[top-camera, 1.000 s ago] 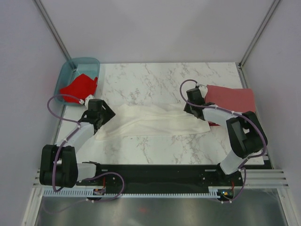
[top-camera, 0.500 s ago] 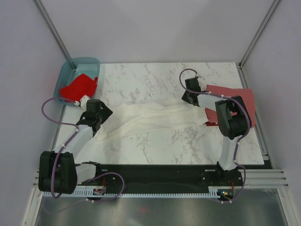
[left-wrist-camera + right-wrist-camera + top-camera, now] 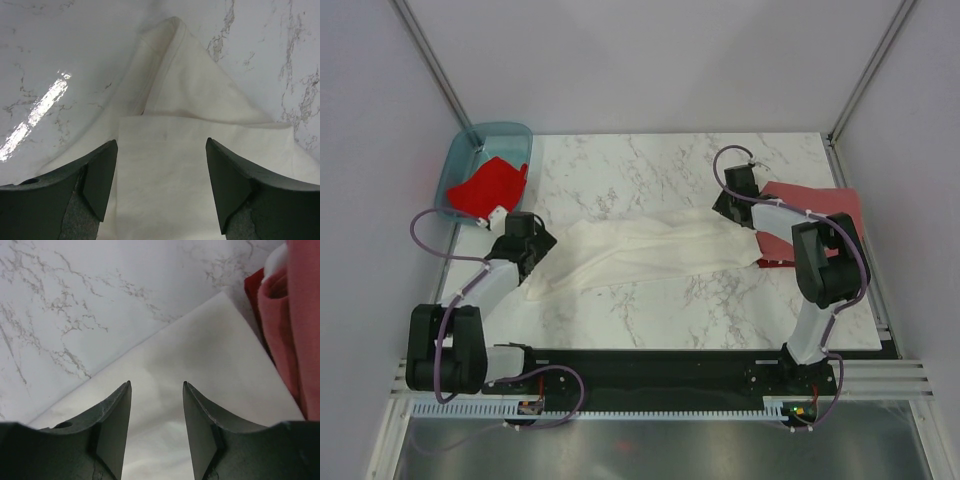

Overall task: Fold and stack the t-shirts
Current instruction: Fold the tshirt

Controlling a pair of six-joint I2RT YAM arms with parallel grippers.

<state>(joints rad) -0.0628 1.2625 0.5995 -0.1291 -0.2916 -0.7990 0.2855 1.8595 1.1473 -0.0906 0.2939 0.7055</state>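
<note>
From above, a white shirt lies bunched in a long band across the middle of the marble table. The left gripper is at its left end. The right gripper is at its right end, beside a brick-red shirt. A red shirt lies in the tub at upper left. In the left wrist view, the jaws stand wide apart over flat white cloth, holding nothing. In the right wrist view, the jaws are parted above the white shirt's corner and empty, with brick-red cloth at the right edge.

Glossy white marble tabletop between plain pale walls, possibly lilac-tinted.
</note>
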